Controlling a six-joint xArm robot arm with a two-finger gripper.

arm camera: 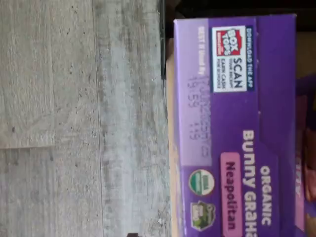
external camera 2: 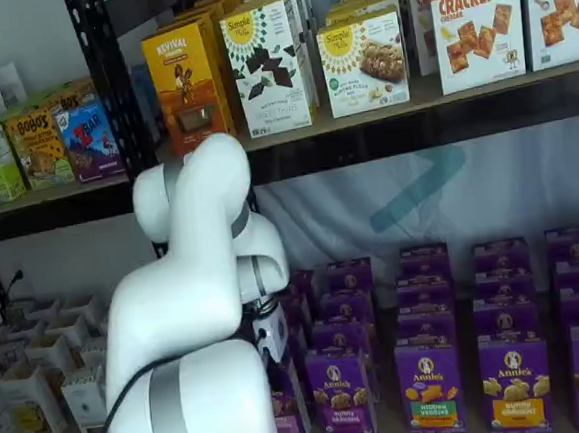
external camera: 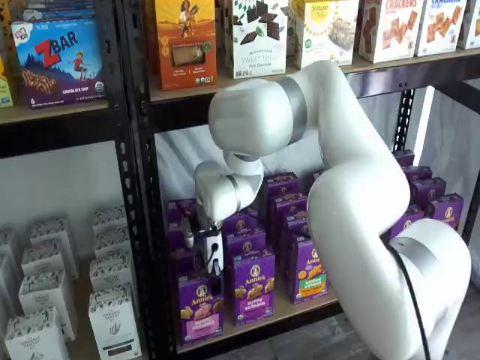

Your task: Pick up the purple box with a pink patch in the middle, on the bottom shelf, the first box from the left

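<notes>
The purple box [external camera: 199, 307] stands upright at the left end of the bottom shelf [external camera: 262, 321], more purple cartons [external camera: 253, 286] right and behind. The gripper [external camera: 215, 283] hovers just above it, jaws wide.

Grey wood-plank floor [arm camera: 74, 118], weathered and streaked. Black metal rack with perforated uprights [external camera: 139, 187] and tan wooden boards. Upper shelf [external camera 2: 411, 107] lined with colourful snack and cracker cartons. White sheet [external camera 2: 408, 197] draped behind the rack. Stacks of small white boxes [external camera: 52, 277] to one side. Even indoor light.
</notes>
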